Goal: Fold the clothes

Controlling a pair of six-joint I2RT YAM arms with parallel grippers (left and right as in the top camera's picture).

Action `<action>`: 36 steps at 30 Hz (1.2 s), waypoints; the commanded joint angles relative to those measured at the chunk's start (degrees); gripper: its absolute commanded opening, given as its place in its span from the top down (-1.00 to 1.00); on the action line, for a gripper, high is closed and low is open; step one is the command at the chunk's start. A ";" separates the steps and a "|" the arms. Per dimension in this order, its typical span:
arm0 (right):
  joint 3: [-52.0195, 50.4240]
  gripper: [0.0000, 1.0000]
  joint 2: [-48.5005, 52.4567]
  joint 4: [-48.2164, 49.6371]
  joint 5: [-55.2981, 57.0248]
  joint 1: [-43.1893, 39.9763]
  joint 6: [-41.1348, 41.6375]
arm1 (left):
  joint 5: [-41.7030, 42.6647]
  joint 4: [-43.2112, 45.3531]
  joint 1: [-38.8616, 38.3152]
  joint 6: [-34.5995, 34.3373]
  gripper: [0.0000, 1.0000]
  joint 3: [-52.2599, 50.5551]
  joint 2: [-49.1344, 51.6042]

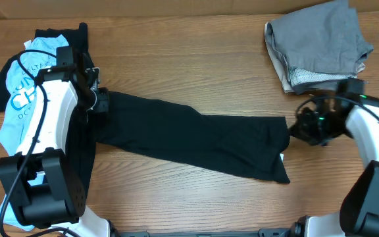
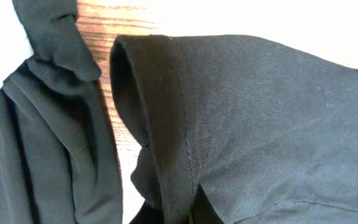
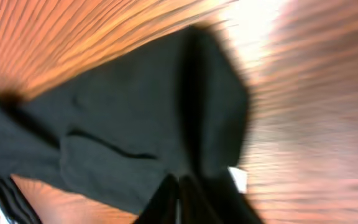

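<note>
A plain black T-shirt [image 1: 196, 138] lies in a long band across the table, from upper left to lower right. My left gripper [image 1: 99, 100] is shut on its left end; in the left wrist view the hemmed edge [image 2: 166, 124] rises from the closed jaws [image 2: 194, 208]. My right gripper [image 1: 295, 131] is shut on the right end, and its dark fingertips [image 3: 178, 199] pinch the cloth beside a small white label [image 3: 238, 178]. The right wrist view is blurred. At the far left, a light blue printed T-shirt [image 1: 18, 85] lies heaped with another black piece [image 1: 77, 39].
Grey garments [image 1: 318, 43] with a pale speckled lining are folded at the back right, just behind the right arm. Bare wooden table [image 1: 189, 52] shows behind and in front of the black band. The left arm's forearm reaches over the left pile.
</note>
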 commanded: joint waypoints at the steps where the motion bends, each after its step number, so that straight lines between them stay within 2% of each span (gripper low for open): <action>1: -1.64 0.92 -0.92 2.82 -1.09 5.11 2.80 | -0.83 -0.90 -2.01 1.79 0.92 1.88 0.24; 5: -6.12 0.92 -0.85 8.57 -0.94 7.54 7.56 | -2.58 -2.19 -5.09 1.79 0.92 2.05 0.24; 10: -9.38 0.92 -0.85 11.37 -0.92 7.69 8.85 | -2.80 -3.93 -10.78 0.94 0.92 2.05 0.24; 15: -9.42 0.92 -0.85 11.61 -0.92 7.69 8.85 | 2.67 -4.46 -17.94 -0.70 0.93 2.08 0.24; 26: -9.42 0.92 -0.85 11.93 -0.92 7.69 8.85 | 5.73 0.76 -32.04 -9.31 0.92 2.05 0.26; 36: -9.42 0.92 -0.85 11.93 -0.92 7.69 8.85 | 7.78 6.71 -36.50 -11.93 0.92 2.05 0.28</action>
